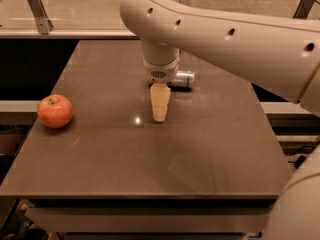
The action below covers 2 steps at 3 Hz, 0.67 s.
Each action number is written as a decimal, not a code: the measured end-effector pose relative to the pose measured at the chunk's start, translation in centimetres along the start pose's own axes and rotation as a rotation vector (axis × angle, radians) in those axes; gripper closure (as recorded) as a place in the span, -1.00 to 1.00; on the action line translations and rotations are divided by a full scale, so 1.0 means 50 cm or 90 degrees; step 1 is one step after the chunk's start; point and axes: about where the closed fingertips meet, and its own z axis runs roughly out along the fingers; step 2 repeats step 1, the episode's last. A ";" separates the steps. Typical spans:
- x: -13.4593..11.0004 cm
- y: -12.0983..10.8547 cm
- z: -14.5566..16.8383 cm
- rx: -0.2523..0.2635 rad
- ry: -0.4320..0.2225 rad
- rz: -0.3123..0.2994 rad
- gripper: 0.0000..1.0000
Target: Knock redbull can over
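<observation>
The redbull can (183,79) lies on its side on the dark table (200,154), just behind and to the right of my gripper; its silver end faces right, and its left part is hidden behind the wrist. My gripper (159,115) points straight down near the table's middle, a little in front of the can and not touching it. Its fingers (160,99) are wide open, lined up in this view like one pale wedge, and hold nothing.
A red apple (55,111) sits near the table's left edge. My large white arm (240,39) crosses the upper right of the view. A glass railing with metal brackets (37,9) runs behind the table.
</observation>
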 end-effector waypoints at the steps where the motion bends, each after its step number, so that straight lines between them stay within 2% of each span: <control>1: 0.000 0.000 0.000 0.000 0.000 0.000 -1.00; 2: 0.000 0.000 0.000 0.000 0.000 0.000 -1.00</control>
